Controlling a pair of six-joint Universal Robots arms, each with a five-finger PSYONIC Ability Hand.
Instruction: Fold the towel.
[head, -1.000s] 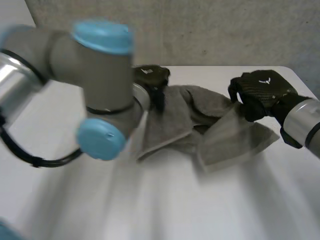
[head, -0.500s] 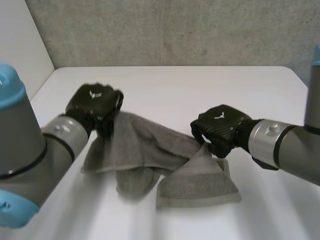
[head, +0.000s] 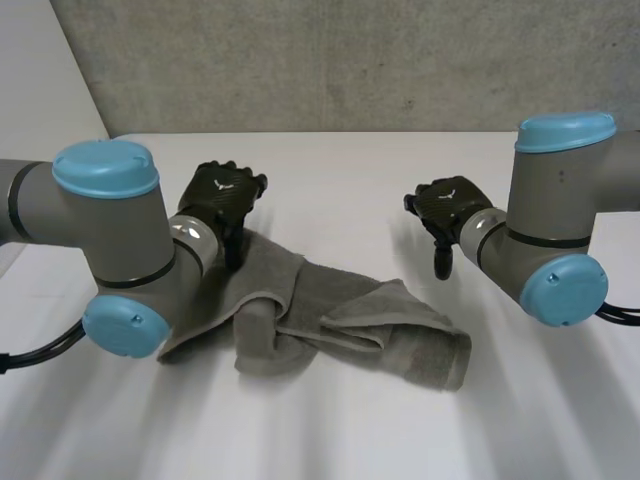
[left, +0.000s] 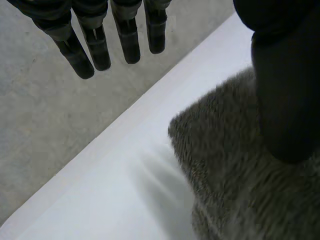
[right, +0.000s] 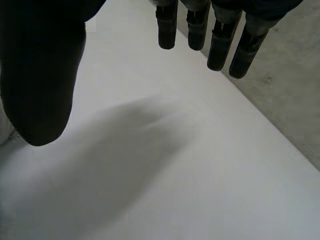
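Grey towel (head: 335, 322) lying crumpled on the white table (head: 340, 175), between the two arms; left hand (head: 222, 195) at its far corner, fingers straight and wide, thumb (left: 284, 100) over the cloth; right hand (head: 447, 206) wide open over bare table, apart from the towel

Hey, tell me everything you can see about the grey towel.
The towel is grey terry cloth, crumpled and loosely lapped over itself in a heap on the white table. One corner lies under the open left hand, at its thumb; whether they touch is unclear. The open right hand is apart from it.
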